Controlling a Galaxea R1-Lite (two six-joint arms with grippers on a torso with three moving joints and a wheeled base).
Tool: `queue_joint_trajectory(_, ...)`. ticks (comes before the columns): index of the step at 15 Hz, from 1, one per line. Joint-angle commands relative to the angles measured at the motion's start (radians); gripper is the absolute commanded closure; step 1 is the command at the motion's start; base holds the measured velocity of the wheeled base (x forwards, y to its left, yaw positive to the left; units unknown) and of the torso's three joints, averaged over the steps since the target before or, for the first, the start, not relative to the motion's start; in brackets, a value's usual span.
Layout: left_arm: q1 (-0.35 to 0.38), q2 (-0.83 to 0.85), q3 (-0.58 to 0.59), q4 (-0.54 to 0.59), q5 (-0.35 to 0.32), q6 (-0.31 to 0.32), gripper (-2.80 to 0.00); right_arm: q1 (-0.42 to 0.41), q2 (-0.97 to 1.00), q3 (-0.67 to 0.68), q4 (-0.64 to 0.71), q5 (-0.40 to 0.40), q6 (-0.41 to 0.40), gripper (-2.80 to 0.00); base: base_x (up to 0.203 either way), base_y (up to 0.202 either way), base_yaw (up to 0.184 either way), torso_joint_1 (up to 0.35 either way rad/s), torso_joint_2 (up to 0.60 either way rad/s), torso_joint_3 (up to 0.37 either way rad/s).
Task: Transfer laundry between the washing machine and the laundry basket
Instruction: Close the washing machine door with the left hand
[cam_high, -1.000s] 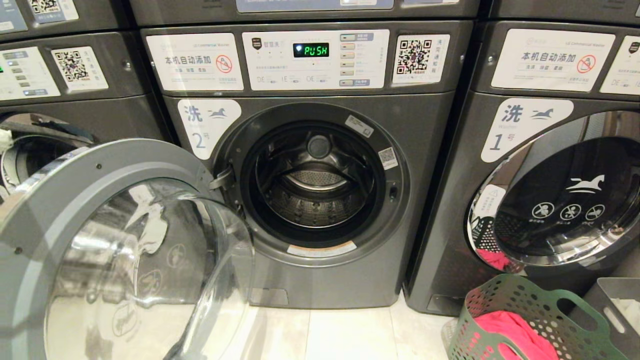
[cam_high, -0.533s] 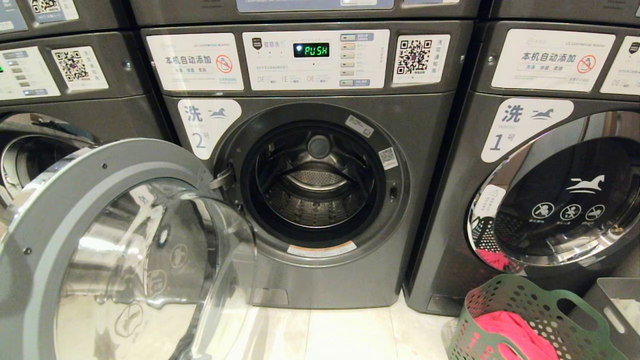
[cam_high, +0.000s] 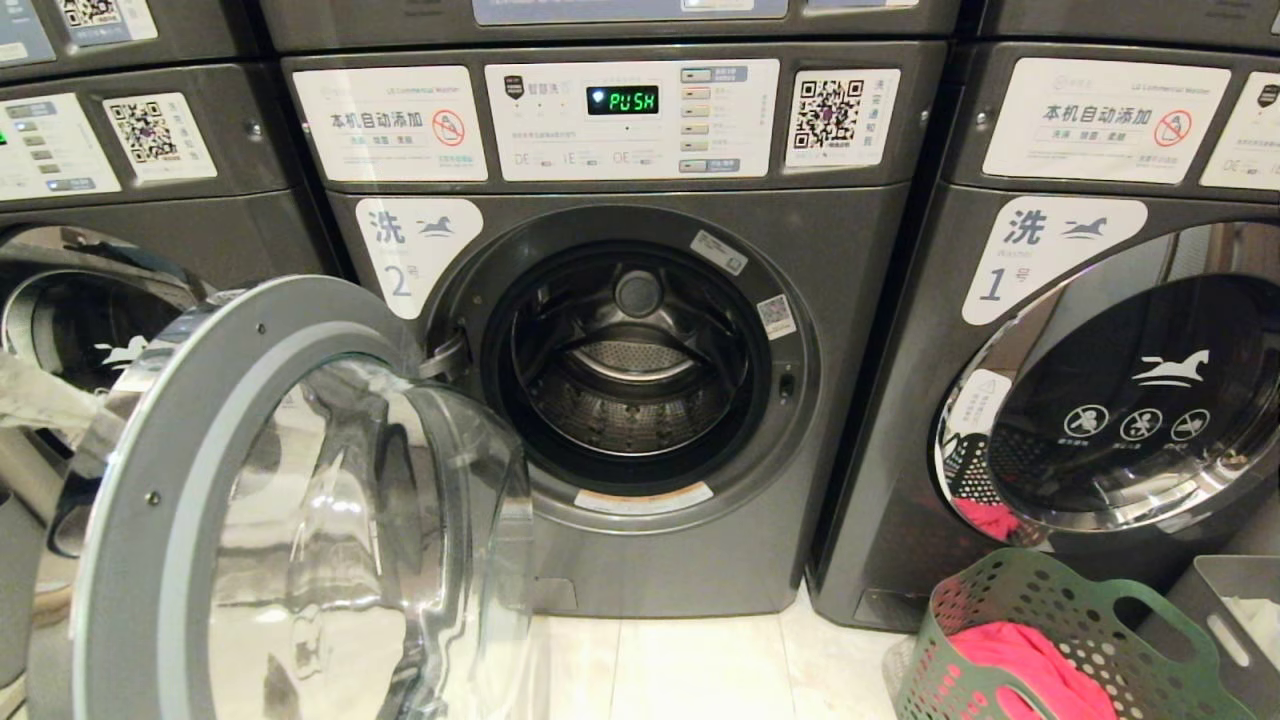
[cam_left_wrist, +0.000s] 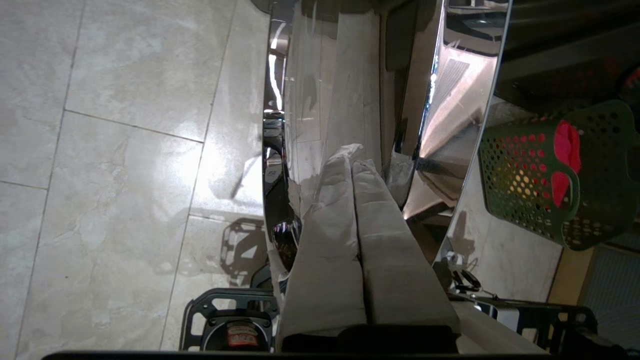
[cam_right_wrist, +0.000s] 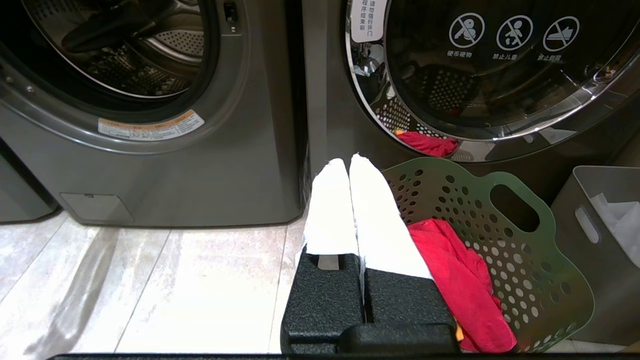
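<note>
Chrome-rimmed glass door (cam_high: 300, 520) of the washing machine (cam_high: 620, 400) marked 2 is seen swung out on its hinge, standing to the left of the drum opening (cam_high: 630, 365). Drum is seen dark and bare of cloth as far as can be made out. Green "PUSH" is shown on the display (cam_high: 622, 99) above the opening.

Left tool (cam_left_wrist: 352, 167) is seen pressed shut, wrapped fingers (cam_left_wrist: 330, 210) together, tips at the curved chrome edge of the door; whether contact is made cannot be told. Nothing is held.

Right tool (cam_right_wrist: 349, 165) is seen closed and empty, cloth-covered fingers (cam_right_wrist: 372, 215) flat together, held low in front of the washing machine's lower right corner, near the basket rim.

Laundry basket (cam_high: 1050, 610), green and perforated, is set on the tiled floor (cam_high: 680, 670) to the right of the washing machine, in front of the washer marked 1 (cam_high: 1080, 350). Bright red-pink laundry (cam_high: 1020, 665) is seen lying inside it; a sliver of orange cloth (cam_right_wrist: 457, 331) is noted beneath the red in the right wrist view. Grey solid-sided bin (cam_high: 1235, 620) is seen just beyond the basket, further right of the washing machine, with something white inside.
</note>
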Motion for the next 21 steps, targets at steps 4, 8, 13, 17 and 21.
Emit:
queue_joint_trajectory(4, -0.323, 0.144, -0.007, -0.15, 0.021, -0.162, 0.0, 0.0, 0.001, 0.001, 0.0, 0.0, 0.002, 0.0, 0.0, 0.0, 0.0, 0.0, 0.0, 0.0)
queue_joint_trajectory(8, -0.521, 0.392, -0.034, -0.522, 0.212, -0.23, 0.0, 0.0, 0.001, 0.001, 0.0, 0.0, 0.002, 0.0, 0.0, 0.0, 0.0, 0.0, 0.0, 0.0)
queue_joint_trajectory(13, -0.601, 0.608, -0.102, -1.219, 0.588, -0.144, 0.0, -0.001, 0.001, -0.001, -0.003, 0.0, 0.005, 0.0, 0.0, 0.0, 0.0, 0.0, 0.0, 0.0)
queue_joint_trajectory(17, -0.603, 0.401, -0.101, -1.265, 0.7, -0.002, 0.0, -0.001, 0.071, -0.271, 0.084, 0.023, 0.0, 0.0, 0.0, 0.0, 0.0, 0.0, 0.0, 0.0)
queue_joint_trajectory(21, -0.534, 0.314, -0.097, -1.168, 0.713, 0.021, 0.0, 0.015, 0.567, -0.606, 0.143, 0.176, 0.016, 0.0, 0.0, 0.0, 0.0, 0.0, 0.0, 0.0)
